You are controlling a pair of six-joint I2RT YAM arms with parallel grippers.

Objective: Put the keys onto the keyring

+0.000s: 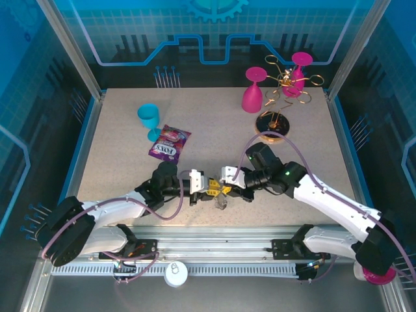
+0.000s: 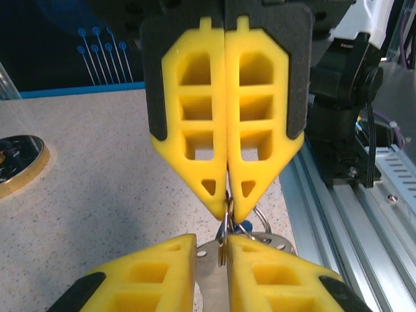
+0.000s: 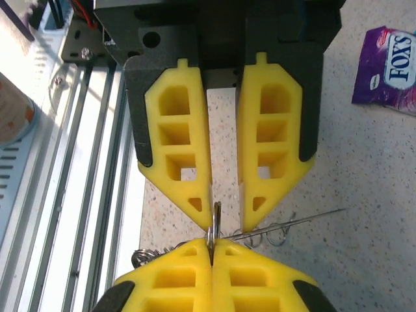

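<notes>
Meeting tip to tip near the table's front edge, both grippers are on the key hardware.

Top view: we log the left gripper (image 1: 211, 188) and right gripper (image 1: 226, 189) nose to nose over the table (image 1: 214, 123), with a small metal bundle (image 1: 221, 203) just near-side of the tips, too small to sort. Left wrist: we see the right jaws pressed together on a small metal ring (image 2: 223, 227), with a flat perforated metal piece (image 2: 276, 242) close behind. Right wrist: we see the left jaws narrowly apart with the ring's edge in the gap. The keyring (image 3: 305, 220) wire hangs in the air just beyond.
</notes>
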